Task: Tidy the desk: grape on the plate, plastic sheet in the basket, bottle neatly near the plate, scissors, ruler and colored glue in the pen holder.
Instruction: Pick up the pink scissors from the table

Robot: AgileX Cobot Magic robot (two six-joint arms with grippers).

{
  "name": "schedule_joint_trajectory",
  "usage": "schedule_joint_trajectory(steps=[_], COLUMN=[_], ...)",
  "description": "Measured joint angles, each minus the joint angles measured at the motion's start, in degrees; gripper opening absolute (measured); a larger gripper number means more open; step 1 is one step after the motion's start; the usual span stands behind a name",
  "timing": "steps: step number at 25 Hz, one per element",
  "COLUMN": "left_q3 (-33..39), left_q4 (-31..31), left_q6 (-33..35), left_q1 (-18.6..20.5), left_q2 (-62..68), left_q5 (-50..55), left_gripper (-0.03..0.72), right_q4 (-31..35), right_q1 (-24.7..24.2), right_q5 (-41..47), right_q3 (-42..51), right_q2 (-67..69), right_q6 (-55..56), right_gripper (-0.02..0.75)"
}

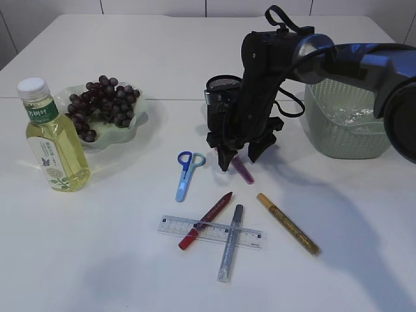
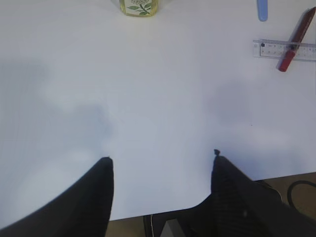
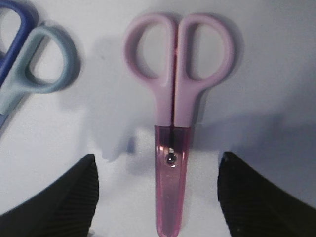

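White tabletop is bearing pink scissors, blades sheathed in translucent plastic, lying between the right gripper's spread, empty fingers.

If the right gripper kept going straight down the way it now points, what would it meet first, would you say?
Most likely the pink scissors: they lie on the table directly between the open fingers of the right gripper, blade end nearest. How much gap remains above them is hard to judge.

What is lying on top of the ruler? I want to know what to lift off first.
On the ruler lie a red glue pen and a silver glue pen, each crossing it. The ruler is see-through, and nothing shows beneath it.
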Motion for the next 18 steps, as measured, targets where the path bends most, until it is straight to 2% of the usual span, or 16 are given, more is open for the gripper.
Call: schedule_joint_trajectory(steps=[18], left_q3=[0.0], left_q4=[0.0], left_q6=[0.0], left_q1=[0.0], left_q2=[0.0], left_q5=[0.0], left_gripper=[0.445], right_q4=[-0.1], right_q1=[0.0], right_q5=[1.44], right_q3=[-0.04], right_q2=[0.1], right_q6=[0.0], right_gripper=[0.563])
